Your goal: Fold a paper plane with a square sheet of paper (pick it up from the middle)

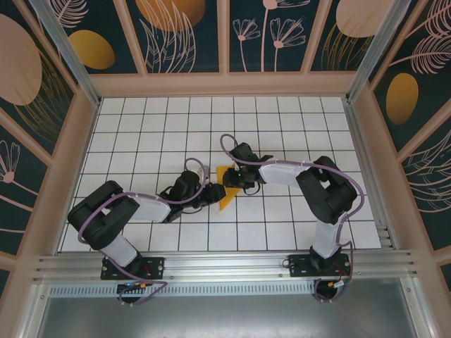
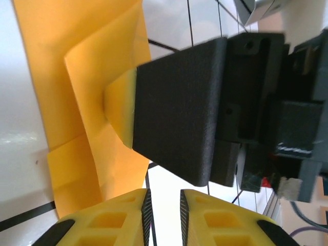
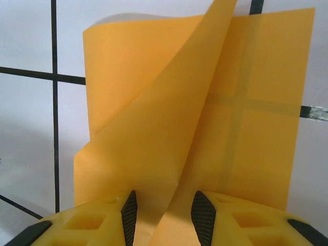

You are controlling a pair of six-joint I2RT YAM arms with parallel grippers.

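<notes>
Walled on three sides by dark teal printed panels [image 1: 187, 35], patterned with orange and peach ovals and pale line-drawn leaves and flowers. Holds these panels between pale beige frame posts [image 1: 223, 35], upright at the back and slanting along both sides. Has at the bottom a glossy white counter [image 1: 141, 127], ruled by thin black lines into a grid of rectangular tiles. Ends at the near edge in ribbed silver aluminium rails [image 1: 225, 264], with a dull grey metal sheet [image 1: 225, 317] nearer still. Lit softly and evenly; carries a faint pale sheen on the white tiles in the left wrist view.
</notes>
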